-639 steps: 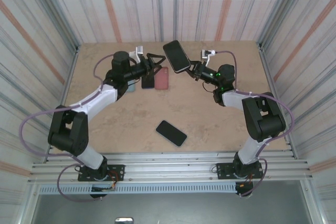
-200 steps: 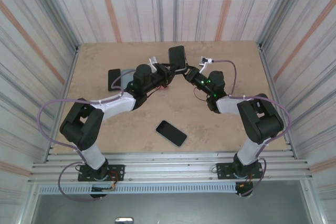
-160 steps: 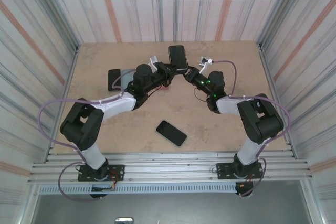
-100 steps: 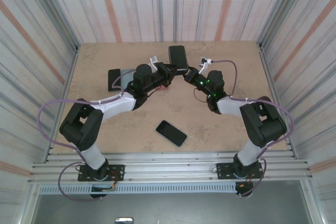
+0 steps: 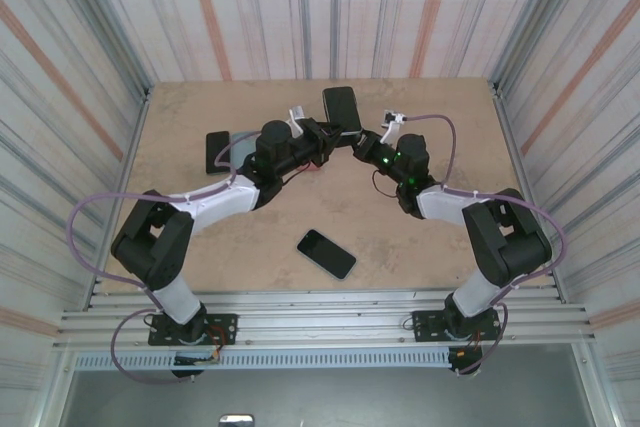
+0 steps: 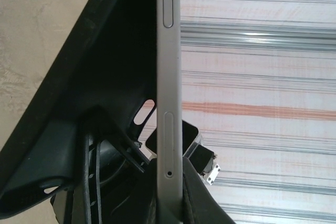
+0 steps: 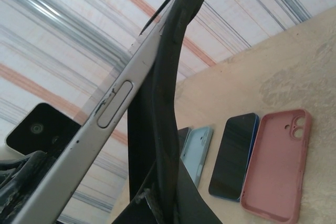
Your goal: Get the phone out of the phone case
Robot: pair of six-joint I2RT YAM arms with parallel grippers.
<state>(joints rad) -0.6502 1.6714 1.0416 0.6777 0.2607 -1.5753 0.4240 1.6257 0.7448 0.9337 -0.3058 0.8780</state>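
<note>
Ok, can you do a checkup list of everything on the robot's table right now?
Surface: tan table, flat, nothing spilled.
Job's things: phone held up in the air; black phone case peeled partly off it.
Clutter: front black phone lying flat; back black phone, light blue case, blue phone, pink case in a row.
Hands: left hand shut on the phone; right hand shut on the phone case.
Cables: purple cables looping off both arms.
Surroundings: striped walls on three sides.
</note>
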